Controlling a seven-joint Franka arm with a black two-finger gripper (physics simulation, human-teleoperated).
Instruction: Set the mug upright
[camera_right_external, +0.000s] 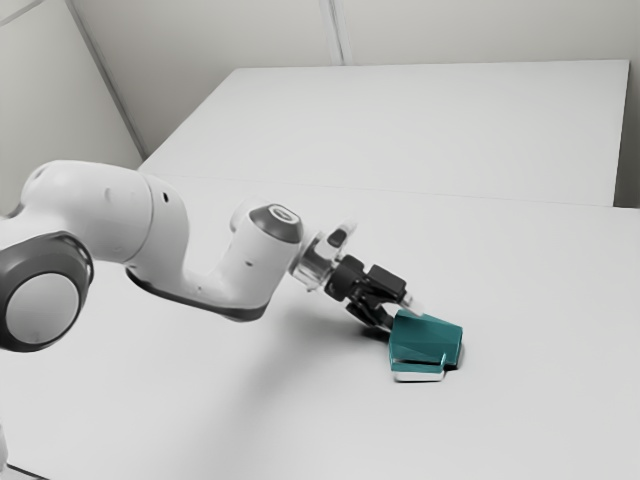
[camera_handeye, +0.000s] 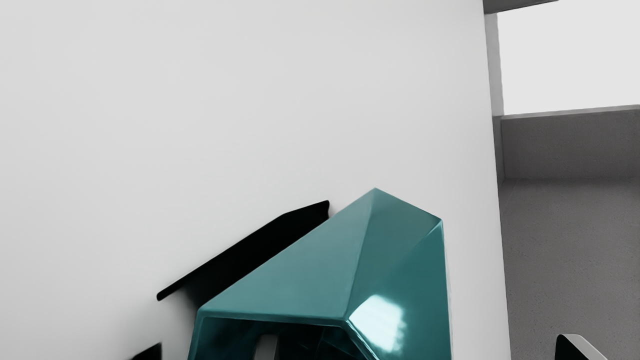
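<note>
Mug (camera_right_external: 425, 338) seen tipped on its side on the white table (camera_right_external: 540, 300), with the open gripper (camera_right_external: 402, 315) held close at its mouth.
In the wrist view the fingers are spread well apart: one fingertip (camera_handeye: 267, 348) is seen within the mouth's outline, the other is set outside the mug, and the near wall is left between them, ungripped. Along the mug's other side a flat black shape (camera_handeye: 240, 255) is seen, perhaps a shadow. Past the table's edge a grey surface (camera_handeye: 570, 260) is shown; in the exterior view a pale panel (camera_right_external: 430, 125) is seen behind the arm and mug.
</note>
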